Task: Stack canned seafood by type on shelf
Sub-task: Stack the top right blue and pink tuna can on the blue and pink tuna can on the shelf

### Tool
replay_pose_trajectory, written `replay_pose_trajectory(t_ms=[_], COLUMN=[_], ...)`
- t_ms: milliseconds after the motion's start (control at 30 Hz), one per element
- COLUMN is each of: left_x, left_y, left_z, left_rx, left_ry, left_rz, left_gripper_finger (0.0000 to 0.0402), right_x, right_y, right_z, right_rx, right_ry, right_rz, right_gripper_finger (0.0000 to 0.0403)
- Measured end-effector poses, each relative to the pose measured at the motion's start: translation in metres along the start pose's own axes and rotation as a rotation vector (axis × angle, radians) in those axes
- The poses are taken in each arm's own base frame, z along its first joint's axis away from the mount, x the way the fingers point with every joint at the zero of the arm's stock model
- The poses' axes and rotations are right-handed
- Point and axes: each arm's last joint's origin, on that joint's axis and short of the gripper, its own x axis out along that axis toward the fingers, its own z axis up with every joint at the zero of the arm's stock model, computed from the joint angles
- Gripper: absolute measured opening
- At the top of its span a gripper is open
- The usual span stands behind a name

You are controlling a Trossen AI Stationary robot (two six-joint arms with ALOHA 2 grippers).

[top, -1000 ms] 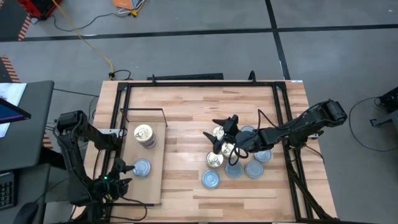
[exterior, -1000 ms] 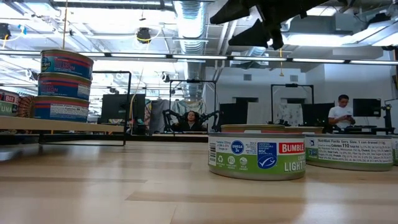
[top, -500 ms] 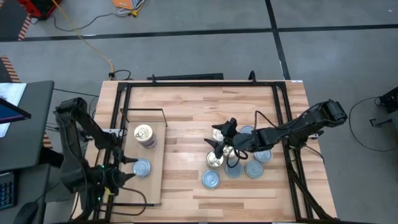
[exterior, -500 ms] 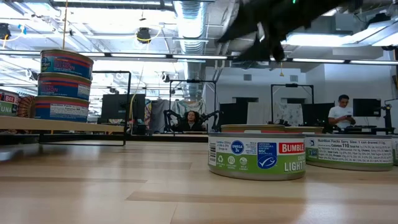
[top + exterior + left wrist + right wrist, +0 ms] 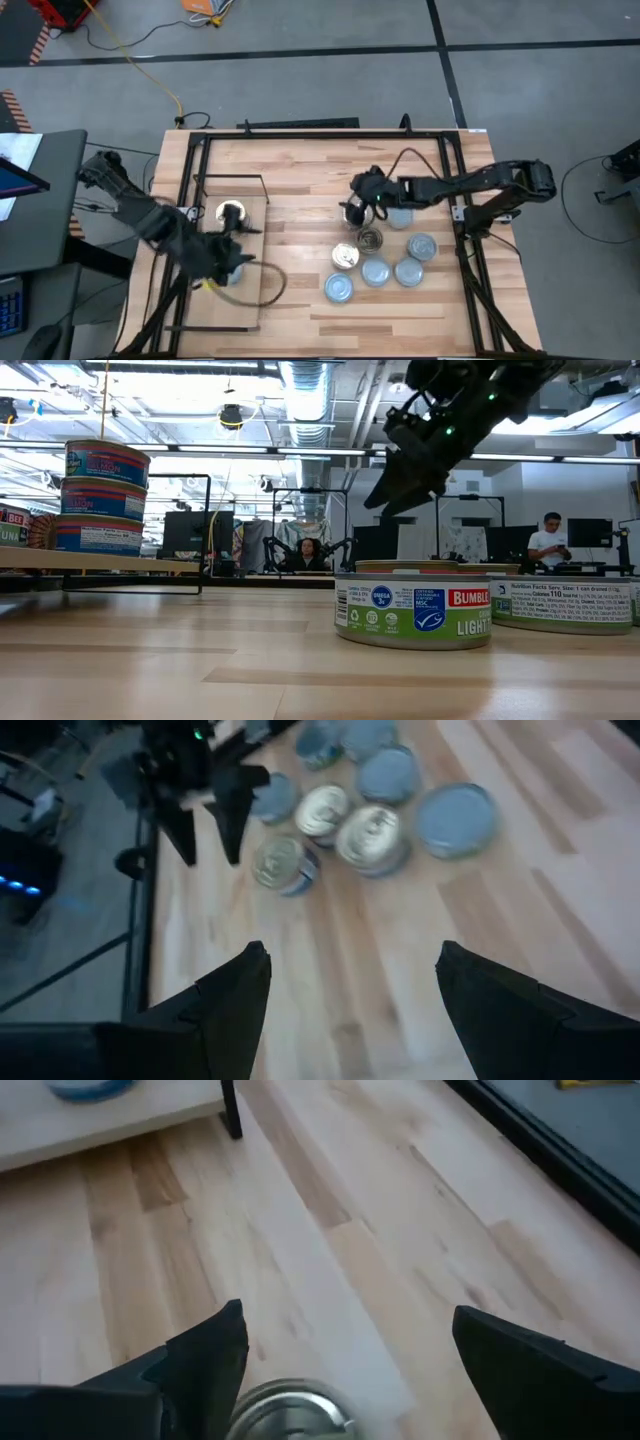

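Gold-topped tins (image 5: 358, 241): three on table; both hands spread, empty.

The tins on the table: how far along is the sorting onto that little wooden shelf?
Early on. Done: a stack of three tins stands on the shelf. In hand: nothing is gripped; the right gripper hangs with open fingers over a gold-topped tin, and the left gripper is open above the shelf. Left: about eight loose tins on the table.

Shiny metal tins (image 5: 373, 271) on a matt slatted-wood tabletop (image 5: 300, 170).
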Motion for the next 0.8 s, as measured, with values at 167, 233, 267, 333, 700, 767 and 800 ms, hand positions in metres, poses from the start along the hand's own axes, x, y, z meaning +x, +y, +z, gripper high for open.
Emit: replay_pose_trajectory(t_ms=[167, 233, 267, 333, 700, 767, 800], left_x=[0.024, 0.035, 0.041, 0.052, 0.112, 0.12, 0.124], left_y=[0.03, 0.039, 0.044, 0.052, 0.086, 0.092, 0.095], left_z=[0.006, 0.006, 0.005, 0.005, -0.007, -0.008, -0.008], left_rx=[-0.013, -0.024, -0.033, -0.041, -0.077, -0.103, -0.116], left_ry=[-0.039, -0.052, -0.062, -0.08, -0.249, -0.273, -0.283], left_rz=[0.036, 0.018, 0.005, -0.003, -0.006, -0.008, -0.009], left_gripper_finger=[0.0272, 0.0272, 0.0272, 0.0272, 0.0272, 0.0272, 0.0272], right_x=[0.005, 0.006, 0.007, 0.009, 0.012, 0.012, 0.012], right_y=[-0.035, -0.049, -0.056, -0.069, -0.068, -0.068, -0.068], right_z=[0.006, 0.003, 0.001, -0.004, -0.027, -0.027, -0.028], right_rx=[-0.044, -0.014, 0.011, 0.078, 0.144, 0.139, 0.135], right_ry=[0.028, 0.085, 0.115, 0.171, 0.401, 0.406, 0.415], right_rz=[0.107, 0.157, 0.174, 0.178, 0.223, 0.23, 0.232], right_gripper_finger=[0.0372, 0.0372, 0.0372, 0.0371, 0.0293, 0.0282, 0.0278])
